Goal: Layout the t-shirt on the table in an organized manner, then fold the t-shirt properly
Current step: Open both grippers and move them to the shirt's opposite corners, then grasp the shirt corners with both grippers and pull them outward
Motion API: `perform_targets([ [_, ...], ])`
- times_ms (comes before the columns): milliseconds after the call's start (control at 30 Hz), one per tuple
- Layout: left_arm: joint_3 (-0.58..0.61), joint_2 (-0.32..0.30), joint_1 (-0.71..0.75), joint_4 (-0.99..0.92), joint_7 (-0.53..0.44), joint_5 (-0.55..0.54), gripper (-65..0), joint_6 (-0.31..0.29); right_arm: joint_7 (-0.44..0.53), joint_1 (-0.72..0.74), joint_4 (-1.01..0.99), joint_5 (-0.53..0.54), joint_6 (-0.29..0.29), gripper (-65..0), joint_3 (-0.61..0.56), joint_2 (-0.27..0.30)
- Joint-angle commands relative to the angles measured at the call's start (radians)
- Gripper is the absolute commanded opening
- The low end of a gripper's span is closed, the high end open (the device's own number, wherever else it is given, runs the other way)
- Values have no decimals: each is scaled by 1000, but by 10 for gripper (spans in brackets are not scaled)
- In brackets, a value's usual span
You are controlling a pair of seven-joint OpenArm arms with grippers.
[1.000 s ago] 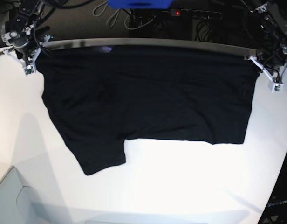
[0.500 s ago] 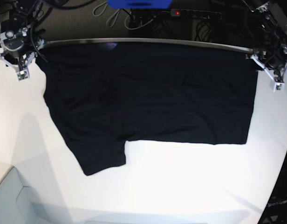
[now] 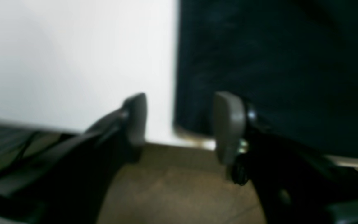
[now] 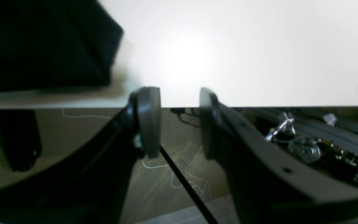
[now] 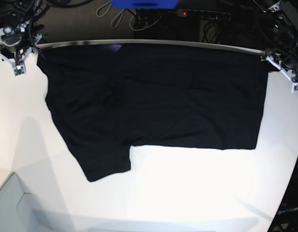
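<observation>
The black t-shirt (image 5: 154, 101) lies spread flat on the white table (image 5: 187, 193), its top edge along the far table edge and one sleeve pointing toward the front left. A small purple patch (image 5: 112, 47) shows at its far edge. My left gripper (image 5: 284, 72) is open at the shirt's far right corner; in the left wrist view its fingers (image 3: 228, 124) straddle the shirt's edge (image 3: 259, 62) without gripping it. My right gripper (image 5: 11, 60) is open and empty just left of the far left corner; the right wrist view shows the gripper (image 4: 179, 121) beside the cloth (image 4: 42, 40).
Behind the far table edge are cables, a power strip with a red light (image 5: 202, 14) and a blue object (image 5: 144, 4). A grey panel (image 5: 13, 208) sits at the front left. The table's curved edge runs down the right side (image 5: 291, 159).
Both grippers have drawn outward and back from the shirt's far corners. The shirt's top edge now lies right at the far table edge.
</observation>
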Motion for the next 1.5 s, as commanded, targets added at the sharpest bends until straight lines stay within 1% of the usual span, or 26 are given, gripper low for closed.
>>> perform_targets([
  [0, -9, -17, -3, 21, -5, -10, -251, 5, 10, -1, 18, 2, -11, -406, 7, 11],
  [67, -14, -18, -3, 21, -8, -10, -196, 5, 10, -2, 18, 2, -11, -356, 7, 12],
  [133, -15, -25, -3, 21, -16, -10, -166, 5, 13, 2, 18, 2, -11, -302, 7, 17],
  [233, -15, -28, -32, 21, -18, -10, -159, 5, 21, 28, 26, 2, -11, -257, 18, 17],
  [367, -40, -28, -95, 21, -18, -9, -156, 5, 14, 99, 43, 2, -11, -253, 83, 12],
  [467, -55, -21, -170, 28, -16, -4, -156, 5, 13, 176, 47, 2, -11, -253, 124, 17],
  [600, -51, -20, -257, 34, -16, -1, -156, 5, 14, 269, 44, 2, -11, -252, 126, 18],
  [733, -41, -26, -346, 8, -18, -1, -155, 5, 14, 381, 11, 2, -11, -250, 17, 18],
  [833, 18, -46, -405, -56, -27, 1, -155, 5, 19, 472, -68, 2, -11, -249, -85, 18],
  [933, 112, -64, -435, -138, -101, 16, -155, 5, 21, 579, -229, 2, -11, -249, -148, 17],
  [1033, 195, -74, -469, -231, -217, 99, -155, 5, 33, 685, -425, 3, -11, -248, -169, 18],
  [1100, 221, -69, -503, -306, -292, 169, -155, 5, 71, 757, -556, 3, -11, -240, -172, 18],
  [1167, 227, -67, -540, -374, -340, 222, -155, 5, 123, 808, -662, 3, -11, -226, -169, 20],
  [1233, 226, -67, -570, -447, -374, 258, -155, 5, 182, 840, -758, 3, -11, -218, -174, 37],
  [1400, 227, -81, -610, -558, -441, 266, -155, 5, 275, 879, -930, 3, -11, -214, -169, 67],
  [1467, 229, -98, -613, -592, -461, 266, -155, 5, 298, 879, -967, 3, -37, -214, -169, 75],
])
